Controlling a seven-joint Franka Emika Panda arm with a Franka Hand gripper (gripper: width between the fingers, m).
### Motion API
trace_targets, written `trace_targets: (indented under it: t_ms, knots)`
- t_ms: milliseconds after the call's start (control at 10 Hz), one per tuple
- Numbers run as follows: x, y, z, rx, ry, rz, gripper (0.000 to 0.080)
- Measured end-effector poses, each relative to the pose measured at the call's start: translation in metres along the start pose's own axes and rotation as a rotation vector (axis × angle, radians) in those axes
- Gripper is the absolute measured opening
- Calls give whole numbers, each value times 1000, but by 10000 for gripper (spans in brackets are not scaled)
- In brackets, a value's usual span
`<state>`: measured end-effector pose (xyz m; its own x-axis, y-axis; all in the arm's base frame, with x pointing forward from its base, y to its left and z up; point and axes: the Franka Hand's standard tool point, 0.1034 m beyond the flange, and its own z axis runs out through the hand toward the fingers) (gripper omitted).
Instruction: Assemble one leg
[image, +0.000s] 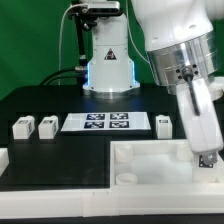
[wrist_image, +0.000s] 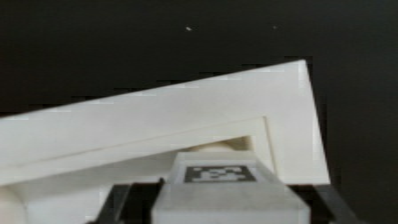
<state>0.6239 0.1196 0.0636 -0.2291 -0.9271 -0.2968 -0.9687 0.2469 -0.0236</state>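
In the wrist view my gripper (wrist_image: 222, 208) is shut on a leg (wrist_image: 221, 184), a white block with a black-and-white tag on its face. Dark fingers (wrist_image: 135, 200) press on both its sides. The leg hangs over a corner of the large white tray piece (wrist_image: 160, 120). In the exterior view my gripper (image: 206, 154) points down over the tray piece's (image: 150, 160) corner at the exterior view's right. The held leg is mostly hidden there. Three loose legs lie on the black table: two (image: 21, 127) (image: 47, 125) at the exterior view's left and one (image: 164, 123) right of the marker board.
The marker board (image: 108, 122) lies flat behind the tray piece. The robot base (image: 108, 65) with cables stands at the back. A white part (image: 4, 157) sits at the exterior view's left edge. A white strip (image: 60, 198) runs along the table's front.
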Motion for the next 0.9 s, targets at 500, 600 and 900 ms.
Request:
trace_targets:
  t_ms: [500, 600, 900]
  knots:
    - [0, 0, 0, 5, 9, 116, 560]
    - [0, 0, 0, 5, 9, 115, 560]
    - [-20, 10, -3, -8, 1, 65, 644]
